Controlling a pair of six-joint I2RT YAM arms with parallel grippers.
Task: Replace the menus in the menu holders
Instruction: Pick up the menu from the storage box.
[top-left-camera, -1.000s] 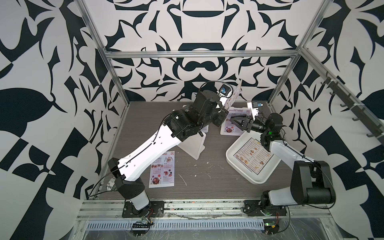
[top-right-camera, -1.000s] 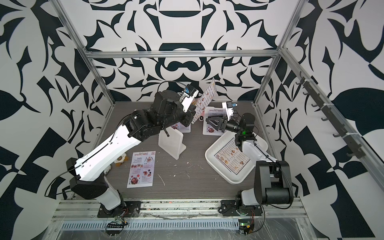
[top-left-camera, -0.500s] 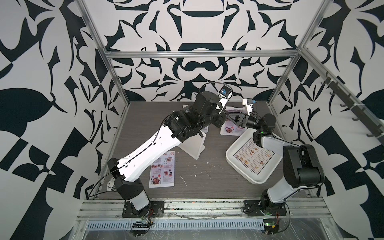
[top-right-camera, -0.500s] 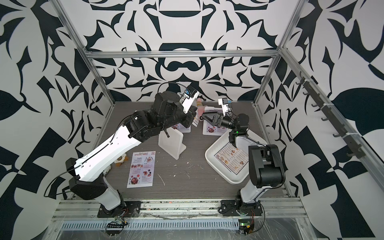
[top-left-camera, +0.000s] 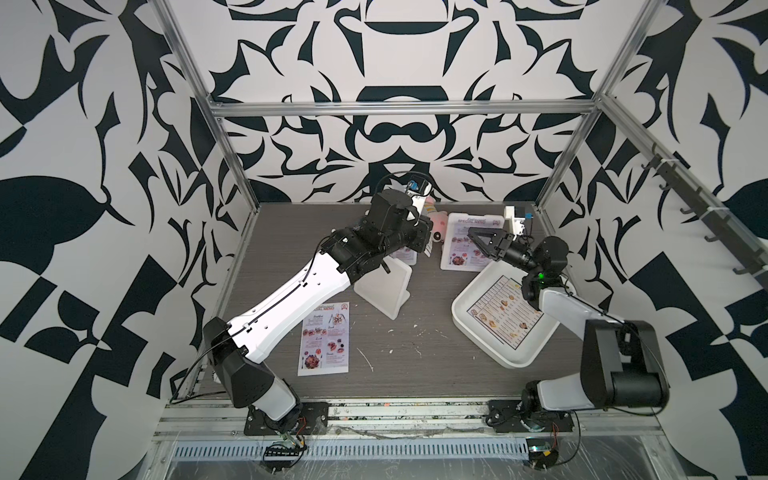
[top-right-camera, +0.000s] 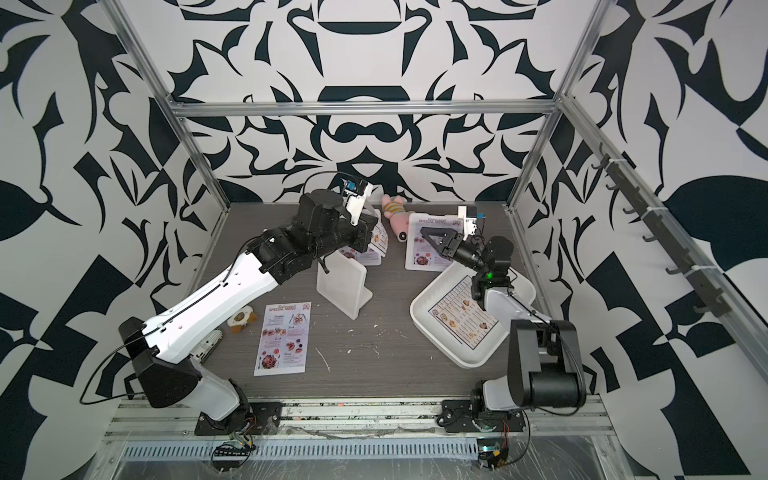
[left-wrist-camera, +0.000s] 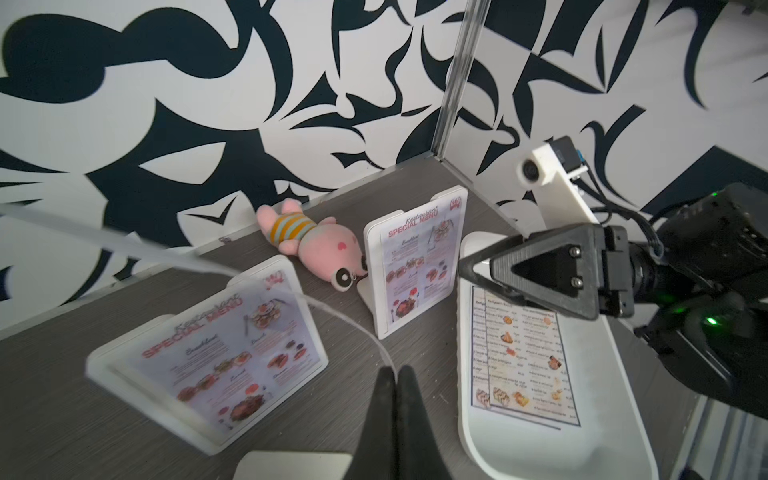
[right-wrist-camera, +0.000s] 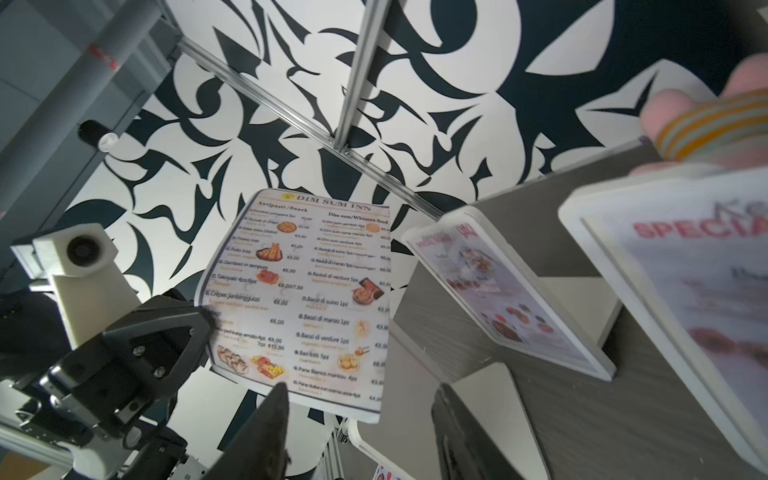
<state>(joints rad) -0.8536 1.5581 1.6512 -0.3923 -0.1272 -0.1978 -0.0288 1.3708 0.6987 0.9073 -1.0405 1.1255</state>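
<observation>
Three menu holders stand on the table (top-left-camera: 415, 374) around the white tray (top-left-camera: 478, 338). The nearest holder (left-wrist-camera: 371, 270) is upright just past the tray's far corner and carries a pink SPECIAL MENU sheet (left-wrist-camera: 415, 266). The second holder (left-wrist-camera: 97, 368), farther from the tray along the back, carries another pink sheet (left-wrist-camera: 224, 353). The third holder (top-left-camera: 382, 286) stands well to the side of the tray and shows only its blank back in both top views.

Black-bordered menus (left-wrist-camera: 523, 353) lie flat and overlapping inside the tray. A loose pink menu (top-left-camera: 326, 338) lies flat on the table, well apart from the tray on the left arm's side. A pink soft toy (left-wrist-camera: 307, 237) lies beyond the nearest holder, with its head just beside that holder.

The left gripper (right-wrist-camera: 205, 328) is raised near the second holder, its fingers (left-wrist-camera: 384, 399) pressed together on the edge of a DIM SUM INN menu (right-wrist-camera: 307, 291), which hangs in the air facing the tray side. The right gripper (right-wrist-camera: 361, 388) hovers over the tray's far corner with its jaws apart and holds nothing. The held menu's lower edge sits in front of those jaws, but I cannot tell whether it reaches between them.
</observation>
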